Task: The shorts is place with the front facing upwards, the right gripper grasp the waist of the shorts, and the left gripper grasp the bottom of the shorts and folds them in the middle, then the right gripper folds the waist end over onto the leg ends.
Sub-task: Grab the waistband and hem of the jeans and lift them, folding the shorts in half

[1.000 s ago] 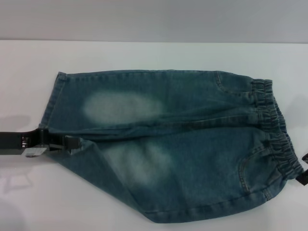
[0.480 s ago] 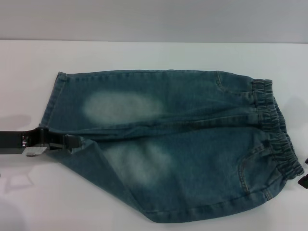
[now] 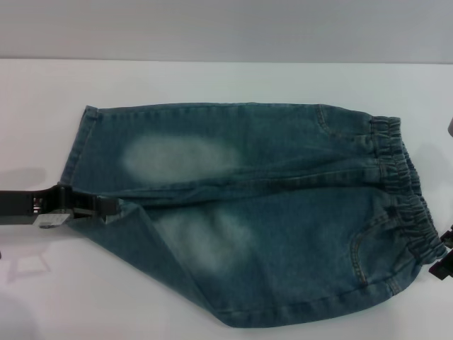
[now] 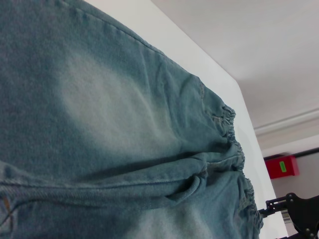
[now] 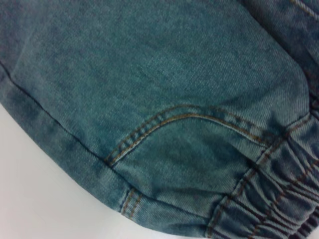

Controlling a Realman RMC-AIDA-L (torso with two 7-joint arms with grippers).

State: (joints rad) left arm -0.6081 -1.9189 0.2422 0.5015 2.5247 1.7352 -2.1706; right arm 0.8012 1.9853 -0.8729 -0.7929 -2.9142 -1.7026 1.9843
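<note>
Blue denim shorts [image 3: 269,205] lie on the white table [image 3: 212,81], front up, with the elastic waist [image 3: 405,191] at the right and the leg ends at the left. My left gripper [image 3: 106,207] reaches in from the left and sits at the hem where the two legs meet, holding up the near leg's corner. At the right edge, my right gripper [image 3: 444,263] is beside the near end of the waist. The left wrist view looks along the shorts [image 4: 124,124] to the waist [image 4: 234,144] and shows the right gripper [image 4: 294,214] beyond it. The right wrist view shows a pocket seam [image 5: 174,119] and the waistband [image 5: 279,194] close up.
The near leg's hem [image 3: 156,269] runs at a slant toward the table's front. Bare white tabletop surrounds the shorts. A red box [image 4: 281,167] stands far off beyond the table in the left wrist view.
The left gripper has stayed in place at the hem. The right gripper has shifted a little at the waist's near end. The shorts have not moved.
</note>
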